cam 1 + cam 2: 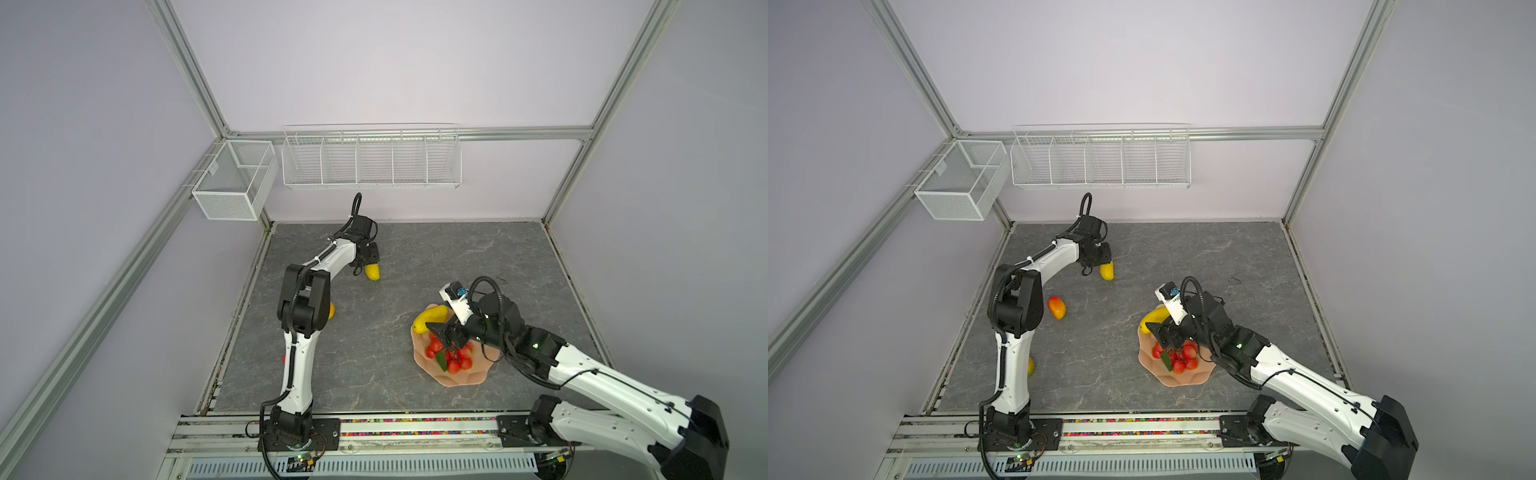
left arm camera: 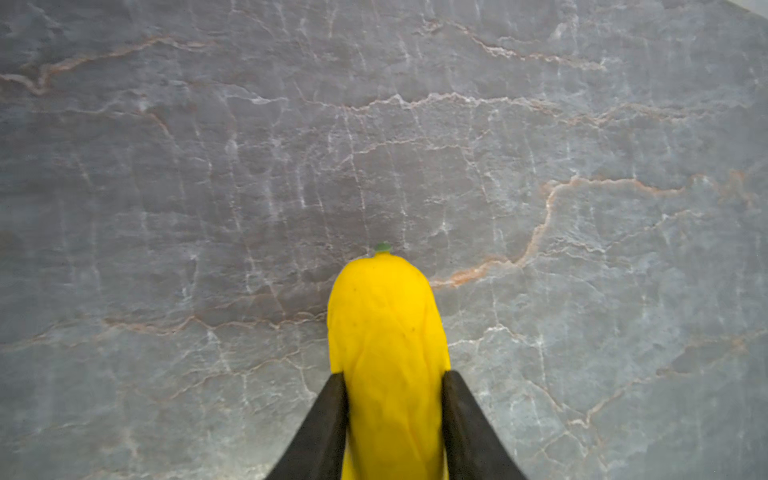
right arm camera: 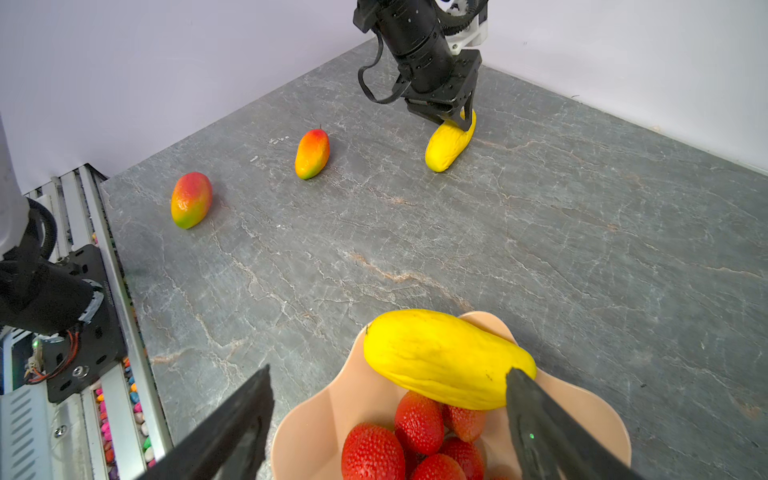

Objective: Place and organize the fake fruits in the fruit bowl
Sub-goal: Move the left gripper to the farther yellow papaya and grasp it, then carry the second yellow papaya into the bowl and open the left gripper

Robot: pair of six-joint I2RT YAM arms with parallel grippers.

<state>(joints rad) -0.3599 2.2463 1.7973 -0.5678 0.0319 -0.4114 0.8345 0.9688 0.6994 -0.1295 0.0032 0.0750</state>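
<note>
My left gripper [image 2: 392,376] is shut on a yellow ribbed fruit [image 2: 386,324] at the far middle of the table [image 1: 415,257]. The fruit's [image 1: 372,271] free end points down at the tabletop. The peach-pink fruit bowl [image 1: 457,380] stands at the near right. In it lie a second yellow fruit [image 3: 440,357], resting across the rim, and a cluster of red berries [image 3: 415,419]. My right gripper [image 3: 390,372] hangs open just above the bowl, holding nothing. Two red-orange-green mangoes [image 3: 312,153] [image 3: 191,199] lie on the table's left side, partly hidden by the left arm in both top views.
A white wire basket rack [image 1: 371,160] and a white mesh box [image 1: 235,180] hang on the back walls above the table. A metal rail with coloured beads [image 1: 415,432] runs along the front edge. Walls close in the left, far and right sides.
</note>
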